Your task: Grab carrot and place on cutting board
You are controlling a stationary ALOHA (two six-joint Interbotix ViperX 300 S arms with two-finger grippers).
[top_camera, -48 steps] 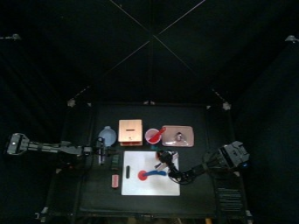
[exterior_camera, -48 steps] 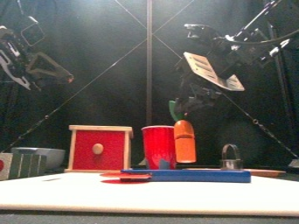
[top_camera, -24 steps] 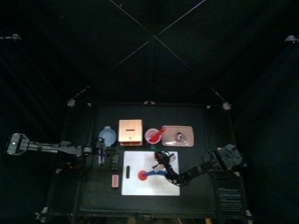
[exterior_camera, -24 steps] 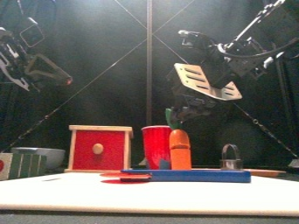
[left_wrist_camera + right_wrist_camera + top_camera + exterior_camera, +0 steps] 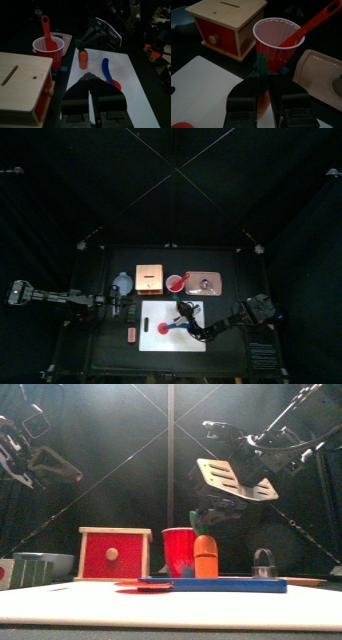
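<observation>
The orange carrot (image 5: 206, 556) with a green top stands upright on the white cutting board (image 5: 80, 606), near its far edge. My right gripper (image 5: 264, 80) comes down over the carrot (image 5: 263, 100), and its jaws sit close on either side of it. From above, the carrot (image 5: 185, 309) lies at the board's (image 5: 154, 333) upper right, under the right gripper (image 5: 190, 315). The left wrist view shows the carrot (image 5: 83, 59) standing on the board (image 5: 133, 100). My left gripper (image 5: 90, 85) hangs shut and empty at the board's left side.
A blue toy pizza cutter with a red wheel lies on the board. Behind the board stand a red cup (image 5: 179, 551) holding a red spoon (image 5: 45, 27), a wooden box (image 5: 114, 552) with a red front, and a brownish tray (image 5: 205, 282).
The right gripper has come down with the carrot, whose base now rests on the board. The left arm has not moved.
</observation>
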